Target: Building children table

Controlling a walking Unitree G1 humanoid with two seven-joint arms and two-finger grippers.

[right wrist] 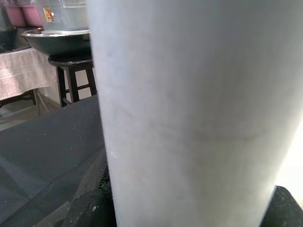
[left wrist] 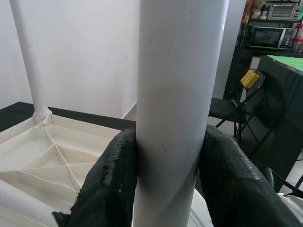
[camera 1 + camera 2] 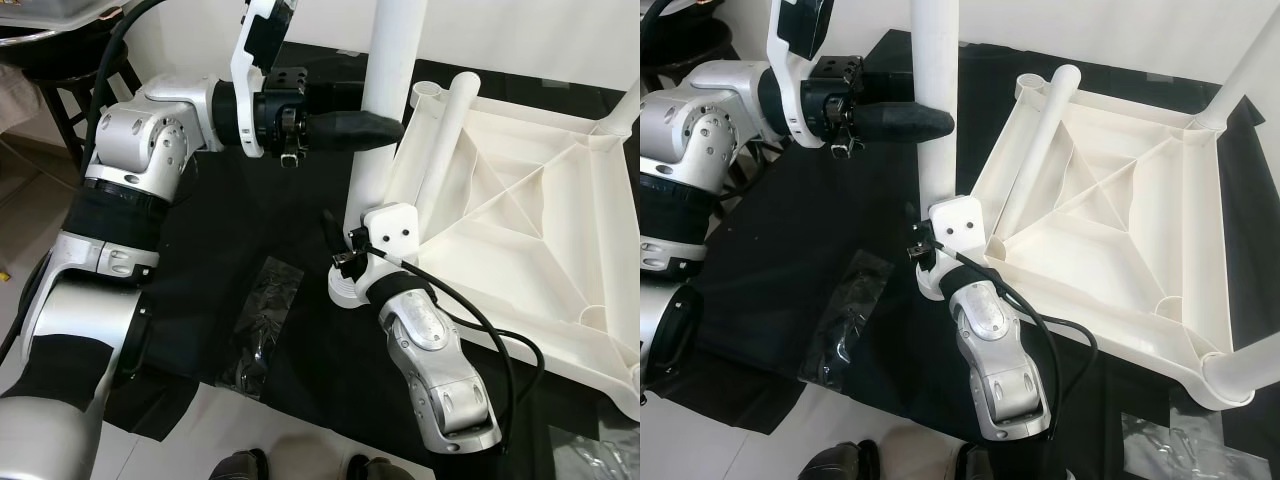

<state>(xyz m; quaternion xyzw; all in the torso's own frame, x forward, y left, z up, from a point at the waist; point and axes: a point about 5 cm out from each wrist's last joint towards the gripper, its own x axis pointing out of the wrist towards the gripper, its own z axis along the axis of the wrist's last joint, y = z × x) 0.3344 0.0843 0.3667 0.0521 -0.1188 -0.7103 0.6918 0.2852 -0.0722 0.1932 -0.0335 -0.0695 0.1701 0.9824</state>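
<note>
White plastic table leg [image 3: 385, 110]: standing upright at upturned white ribbed tabletop [image 3: 520, 215] corner.
Left gripper [image 3: 375, 128]: clamping leg mid-height.
Right gripper [image 3: 345, 258]: holding leg base; fingers about a leg-width apart.
Clear plastic bag [image 3: 262, 325]: lying nearby on black tablecloth.

White plastic tabletop [image 3: 1110, 250] lies upside down on black tablecloth, ribbed underside up: diagonal ribs crossing at centre, raised rim all round. White tubular leg [image 3: 385, 130] stands upright at the near-left corner, base at the corner socket [image 3: 350, 285]. Second leg [image 3: 1250, 70] is upright in the far-right corner socket. Third leg [image 3: 1035, 140] is loose, lying tilted across the ribs, rounded end resting by the far-left corner. Near-right corner has a round white socket or leg end [image 3: 1240, 375], cut off at the frame edge, can't tell which.
</note>
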